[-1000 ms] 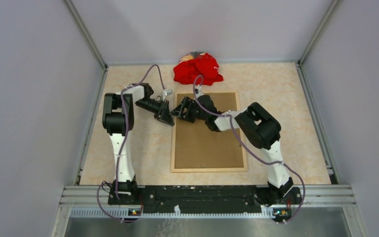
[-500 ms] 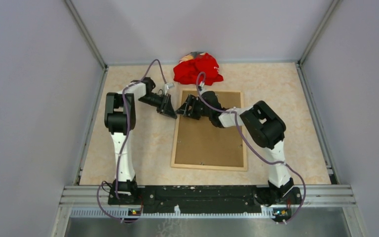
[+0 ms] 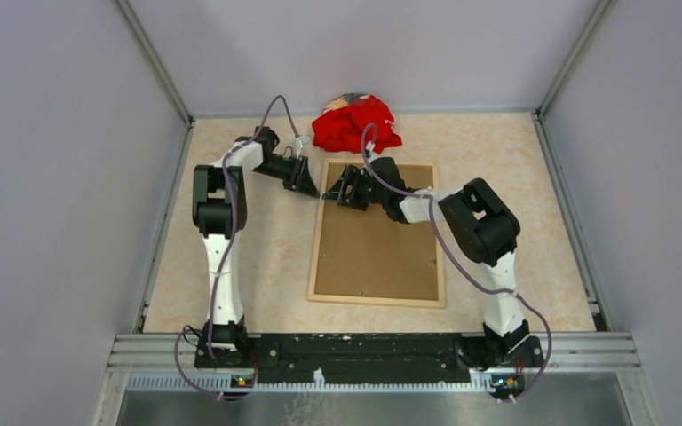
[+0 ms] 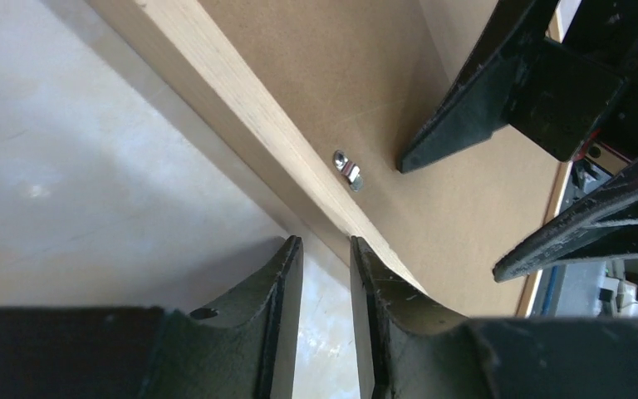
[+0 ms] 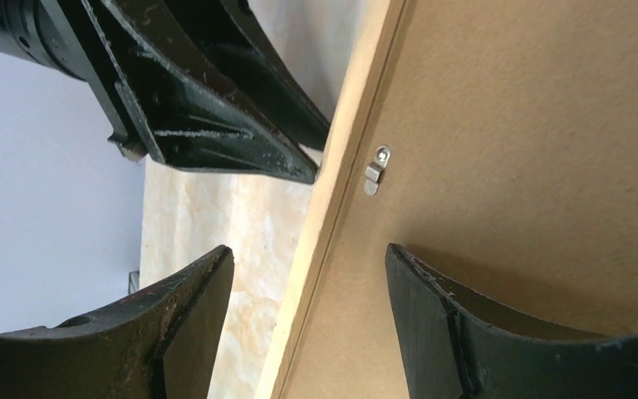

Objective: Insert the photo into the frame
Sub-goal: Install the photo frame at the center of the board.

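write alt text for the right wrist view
The open right gripper straddles the edge of the thin light-wood picture frame, near a small silver clip on its brown backing board. The black left gripper points in from upper left, over the beige marbled table.

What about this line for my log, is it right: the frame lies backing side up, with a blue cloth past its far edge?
Not quite: the cloth is red, not blue, as the top view shows. The frame does lie backing side up, with the cloth past its far edge.
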